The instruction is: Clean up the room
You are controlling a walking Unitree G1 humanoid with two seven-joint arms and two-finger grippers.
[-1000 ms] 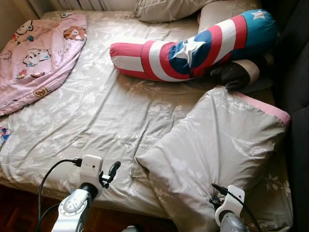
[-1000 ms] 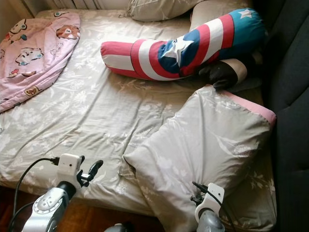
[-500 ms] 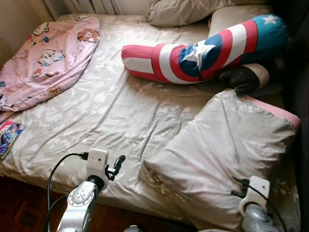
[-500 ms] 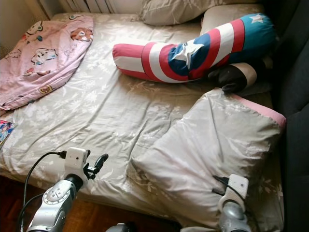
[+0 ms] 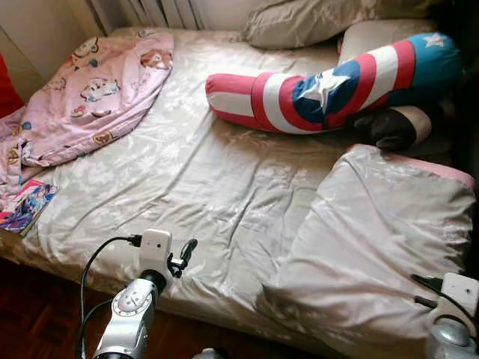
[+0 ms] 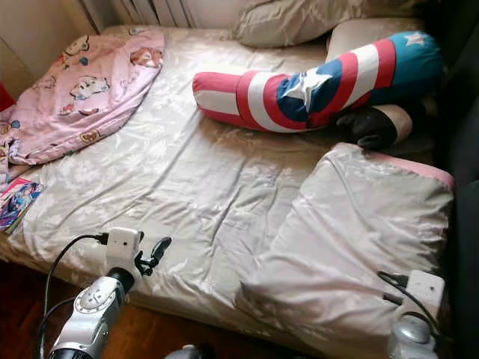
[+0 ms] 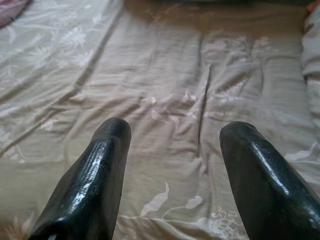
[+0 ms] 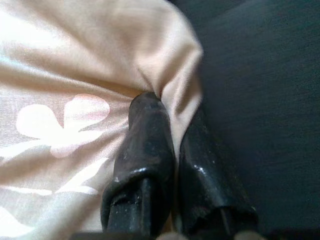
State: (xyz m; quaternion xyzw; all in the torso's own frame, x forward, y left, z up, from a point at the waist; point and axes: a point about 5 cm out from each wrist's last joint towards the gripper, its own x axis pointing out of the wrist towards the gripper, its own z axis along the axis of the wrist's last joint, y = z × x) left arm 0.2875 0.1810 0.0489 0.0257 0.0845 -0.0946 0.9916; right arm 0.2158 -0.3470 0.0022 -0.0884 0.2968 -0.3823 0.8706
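Observation:
A large beige floral pillow (image 5: pixel 374 239) with a pink edge lies on the front right of the bed (image 5: pixel 194 179). My right gripper (image 8: pixel 167 107) is shut on a fold of the pillow's cloth at its near corner; its wrist (image 5: pixel 456 295) shows at the pillow's front right. My left gripper (image 7: pixel 175 132) is open with nothing between its fingers. It hovers over the sheet at the bed's front edge (image 5: pixel 183 253), left of the pillow.
A red, white and blue star bolster (image 5: pixel 329 82) lies across the back, with a dark plush thing (image 5: pixel 393 127) beside it and beige pillows (image 5: pixel 307 21) behind. A pink cartoon blanket (image 5: pixel 90 97) covers the back left. A colourful booklet (image 5: pixel 26 206) lies at the left edge. Dark furniture (image 6: pixel 464 112) borders the right.
The whole view has shifted, bringing the booklet into sight. My right arm has moved right, drawing the pillow's near corner with it. The left gripper stays open over the front edge.

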